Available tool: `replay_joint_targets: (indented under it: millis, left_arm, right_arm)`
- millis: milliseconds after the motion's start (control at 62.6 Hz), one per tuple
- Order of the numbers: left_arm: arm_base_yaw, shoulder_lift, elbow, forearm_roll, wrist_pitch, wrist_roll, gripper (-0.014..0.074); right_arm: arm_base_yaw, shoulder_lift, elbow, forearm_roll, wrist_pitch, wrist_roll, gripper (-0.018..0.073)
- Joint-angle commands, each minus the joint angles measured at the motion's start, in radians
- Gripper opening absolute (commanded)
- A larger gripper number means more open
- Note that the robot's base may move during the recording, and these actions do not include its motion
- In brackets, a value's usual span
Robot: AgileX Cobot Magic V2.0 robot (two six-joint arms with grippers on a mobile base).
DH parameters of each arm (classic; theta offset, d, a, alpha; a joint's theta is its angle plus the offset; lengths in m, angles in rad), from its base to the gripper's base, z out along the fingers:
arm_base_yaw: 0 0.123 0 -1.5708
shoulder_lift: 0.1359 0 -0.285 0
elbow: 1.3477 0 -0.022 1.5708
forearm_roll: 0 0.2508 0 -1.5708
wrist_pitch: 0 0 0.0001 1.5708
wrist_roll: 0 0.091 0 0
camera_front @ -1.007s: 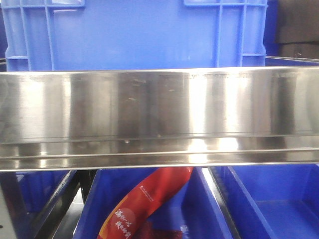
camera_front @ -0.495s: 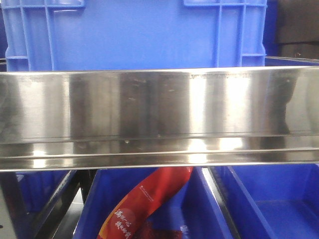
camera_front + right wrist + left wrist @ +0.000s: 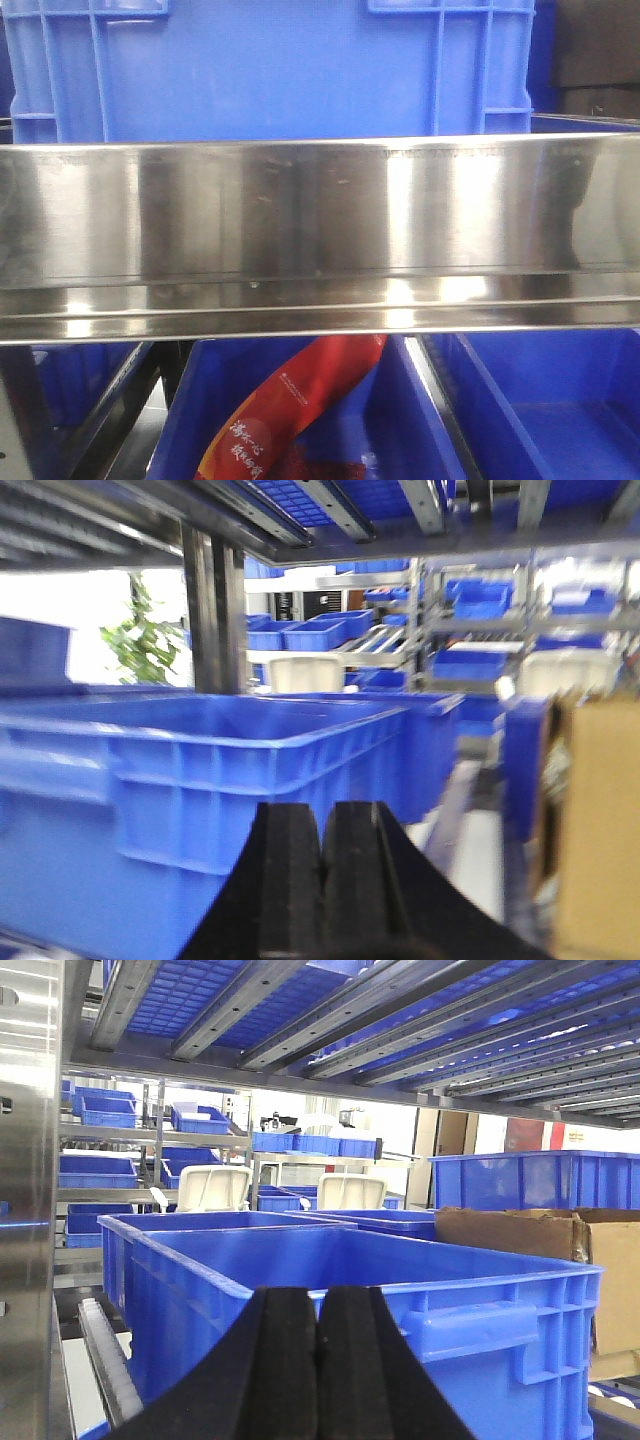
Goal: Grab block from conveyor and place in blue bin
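A polished steel rail (image 3: 320,235) spans the front view, a large blue crate (image 3: 270,65) behind it and blue bins (image 3: 540,410) below, one holding a red packet (image 3: 290,405). Each wrist camera looks level toward a blue bin (image 3: 330,1290) on racking. The left gripper (image 3: 318,1360) and right gripper (image 3: 322,880) have jaws pressed together, holding nothing. Neither block nor conveyor is visible.

- A broad steel panel (image 3: 320,235) fills the middle of the front view, hiding the lower part of the blue crate (image 3: 270,65) behind it.
- The red printed bag (image 3: 290,405) is cut off by the bottom edge; its lettering is too small to read.
- The right wrist view is blurred; the tan shape (image 3: 598,820) at its right edge is perhaps cardboard.
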Motion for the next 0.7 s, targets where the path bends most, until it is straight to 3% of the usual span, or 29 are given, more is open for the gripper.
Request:
replay_joint_targets:
  millis: [0, 112, 256, 368, 687]
  left_arm:
    - [0.002, -0.004, 0.002, -0.007, -0.017, 0.003, -0.0111]
    - [0.002, -0.004, 0.002, -0.007, -0.017, 0.003, -0.0111]
    - [0.002, -0.004, 0.002, -0.007, -0.017, 0.003, -0.0111]
    - [0.002, -0.004, 0.002, -0.007, -0.017, 0.003, -0.0111]
    - [0.002, -0.006, 0.002, -0.007, -0.017, 0.003, -0.0111]
  right_arm:
    - [-0.045, -0.016, 0.040, -0.107, -0.012, 0.024, -0.0162]
    - [-0.152, -0.048, 0.126, -0.109, -0.023, 0.134, -0.0162]
    - [-0.253, -0.119, 0.250, -0.109, -0.085, 0.126, -0.0162]
    - [-0.260, -0.193, 0.339, -0.117, -0.095, 0.126, -0.0162]
    - [-0.262, -0.193, 0.339, -0.140, -0.081, 0.126, -0.0162]
